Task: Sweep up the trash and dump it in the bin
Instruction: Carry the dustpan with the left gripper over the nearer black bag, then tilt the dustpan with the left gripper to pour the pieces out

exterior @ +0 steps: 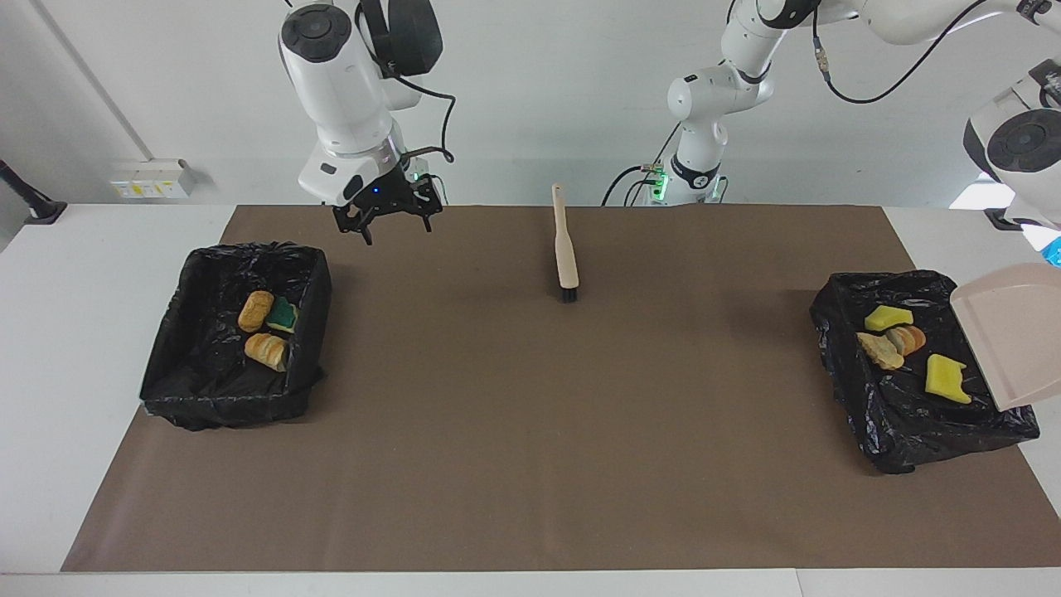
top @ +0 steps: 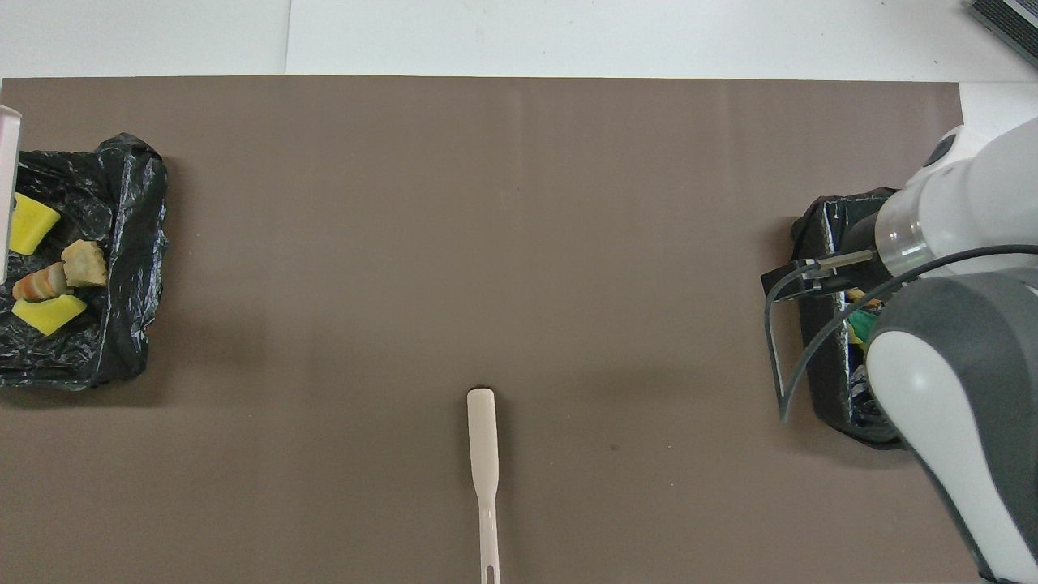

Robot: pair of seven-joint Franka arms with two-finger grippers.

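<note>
Four pieces of trash, two yellow sponge pieces (exterior: 889,317) (exterior: 947,379) and two bread pieces (exterior: 880,350), lie in the black-lined bin (exterior: 912,448) at the left arm's end; they also show in the overhead view (top: 49,312). The pink dustpan (exterior: 1011,332) hangs steeply tilted and empty over that bin's outer edge; the left gripper that carries it is out of frame. Two bread pieces (exterior: 255,310) and a green sponge (exterior: 283,313) lie in the other bin (exterior: 191,398). My right gripper (exterior: 390,222) is open and empty, up in the air beside that bin.
A beige brush (exterior: 565,249) with black bristles lies on the brown mat (exterior: 530,431) near the robots, midway between the bins; it also shows in the overhead view (top: 484,462). In the overhead view the right arm (top: 949,349) covers most of its bin.
</note>
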